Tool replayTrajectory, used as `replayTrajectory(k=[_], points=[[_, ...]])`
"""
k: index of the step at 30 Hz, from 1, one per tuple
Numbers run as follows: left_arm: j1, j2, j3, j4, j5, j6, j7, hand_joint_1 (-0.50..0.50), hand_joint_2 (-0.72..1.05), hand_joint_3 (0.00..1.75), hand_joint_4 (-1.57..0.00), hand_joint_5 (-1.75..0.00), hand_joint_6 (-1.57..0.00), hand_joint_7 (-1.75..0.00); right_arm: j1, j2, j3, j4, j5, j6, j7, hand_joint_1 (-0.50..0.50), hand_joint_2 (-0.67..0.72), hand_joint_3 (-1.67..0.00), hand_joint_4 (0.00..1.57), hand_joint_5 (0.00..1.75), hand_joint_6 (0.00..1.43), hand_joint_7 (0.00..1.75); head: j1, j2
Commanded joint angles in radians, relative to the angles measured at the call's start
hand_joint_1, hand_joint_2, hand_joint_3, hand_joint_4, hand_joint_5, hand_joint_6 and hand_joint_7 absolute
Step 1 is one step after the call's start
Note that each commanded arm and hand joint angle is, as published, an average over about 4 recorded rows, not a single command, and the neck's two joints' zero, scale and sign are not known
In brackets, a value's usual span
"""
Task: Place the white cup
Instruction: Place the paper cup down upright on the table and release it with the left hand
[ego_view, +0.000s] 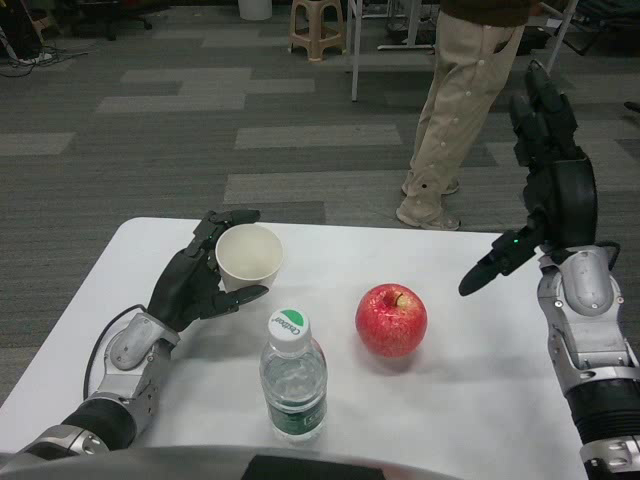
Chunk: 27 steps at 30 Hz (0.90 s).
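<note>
The white cup (249, 256) is tilted with its mouth toward the camera, over the left part of the white table (470, 390). My left hand (196, 280) holds it, fingers wrapped around its side and rim. My right hand (541, 170) is raised above the table's right side, fingers spread and pointing up, thumb angled toward the middle, holding nothing.
A red apple (391, 319) lies mid-table, right of the cup. A clear water bottle (293, 377) with a white and green cap stands near the front edge. A person (455, 110) in beige trousers stands on the grey carpet behind the table. A stool (316, 26) stands further back.
</note>
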Motion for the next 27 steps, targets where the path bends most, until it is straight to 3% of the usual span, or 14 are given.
replayTrajectory(k=[1,13,27], points=[[0.059,-0.010,-0.010,0.044,-0.022,-0.012,-0.001,-0.32,1.05,0.09,0.00,0.00,-0.42,-0.98,-0.011,-0.006,0.002,0.015,0.005,-0.005,-0.002,-0.43,0.72,0.00,0.00,0.00,0.00,0.00,0.002,-0.003],[0.082,0.006,-0.026,0.030,-0.044,0.008,-0.010,-0.18,1.05,0.09,0.00,0.00,-0.42,-0.98,-0.016,-0.006,0.002,0.020,0.005,-0.004,-0.002,-0.42,0.72,0.00,0.00,0.00,0.00,0.00,0.018,-0.014],[0.202,0.050,0.054,-0.313,-0.006,0.369,-0.008,-0.12,1.05,0.09,0.00,0.00,-0.32,-1.05,-0.020,-0.006,0.005,0.033,0.005,-0.004,-0.002,-0.42,0.72,0.00,0.00,0.00,0.00,0.00,0.038,-0.019]])
